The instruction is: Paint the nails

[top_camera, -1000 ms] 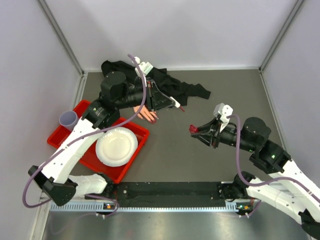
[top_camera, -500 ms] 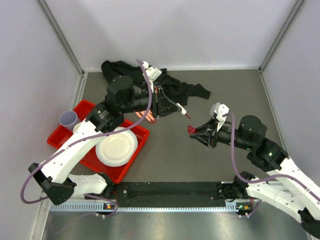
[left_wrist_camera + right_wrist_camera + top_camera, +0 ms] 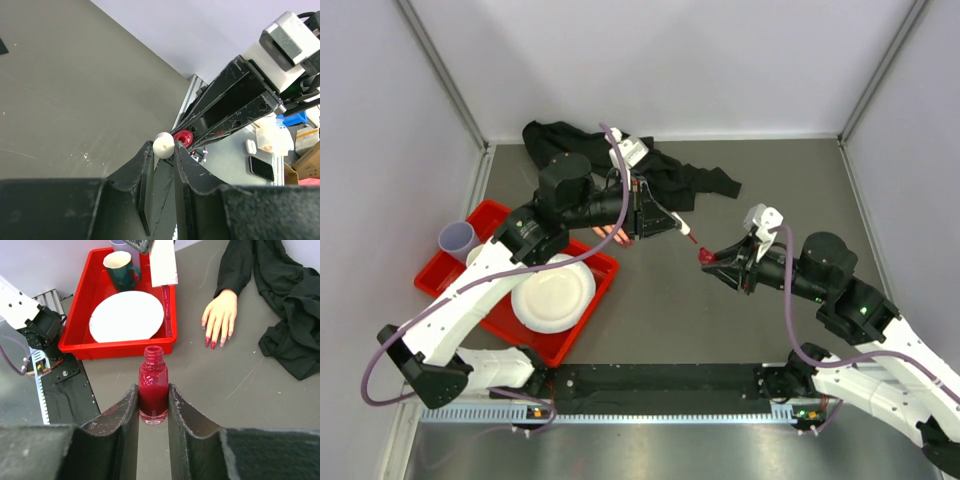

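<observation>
Swinging away from the mannequin hand [image 3: 220,315], the left gripper [image 3: 162,150], jaws clamped on the white brush cap [image 3: 163,144], now hovers near the open polish bottle [image 3: 153,385] pinched in the right gripper [image 3: 153,392]. A misaligned dip could miss the narrow neck and drip polish onto the table [image 3: 210,405]. The nails [image 3: 212,344] rest on the table beside the black sleeve [image 3: 280,315], all but hidden under the left arm from above.
</observation>
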Motion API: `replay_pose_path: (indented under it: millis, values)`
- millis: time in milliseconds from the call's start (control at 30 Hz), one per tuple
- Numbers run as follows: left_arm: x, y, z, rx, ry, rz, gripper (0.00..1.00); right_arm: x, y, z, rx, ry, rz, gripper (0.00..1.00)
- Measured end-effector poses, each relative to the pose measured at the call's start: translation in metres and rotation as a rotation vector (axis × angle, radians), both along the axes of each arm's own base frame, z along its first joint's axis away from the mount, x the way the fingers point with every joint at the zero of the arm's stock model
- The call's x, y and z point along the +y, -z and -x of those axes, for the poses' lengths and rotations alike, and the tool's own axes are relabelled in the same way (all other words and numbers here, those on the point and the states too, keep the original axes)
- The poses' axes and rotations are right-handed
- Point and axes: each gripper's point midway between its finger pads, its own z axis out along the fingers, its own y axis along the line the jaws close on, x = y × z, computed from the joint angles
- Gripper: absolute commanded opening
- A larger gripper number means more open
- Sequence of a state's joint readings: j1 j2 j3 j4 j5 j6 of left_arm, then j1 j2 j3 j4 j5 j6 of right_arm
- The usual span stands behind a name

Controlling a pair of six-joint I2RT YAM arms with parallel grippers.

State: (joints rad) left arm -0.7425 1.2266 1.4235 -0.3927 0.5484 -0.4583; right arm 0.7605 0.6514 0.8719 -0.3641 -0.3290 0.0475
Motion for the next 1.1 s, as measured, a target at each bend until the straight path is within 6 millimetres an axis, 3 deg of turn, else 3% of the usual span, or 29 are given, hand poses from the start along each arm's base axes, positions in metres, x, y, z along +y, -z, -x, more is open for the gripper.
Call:
replay_pose_path:
  millis: [1100]
  values:
    - [-0.001,0.001,0.013,0.015,0.064,-0.001,0.00,0.002,0.004,-0.003,0.013,0.002,0.012,0.00]
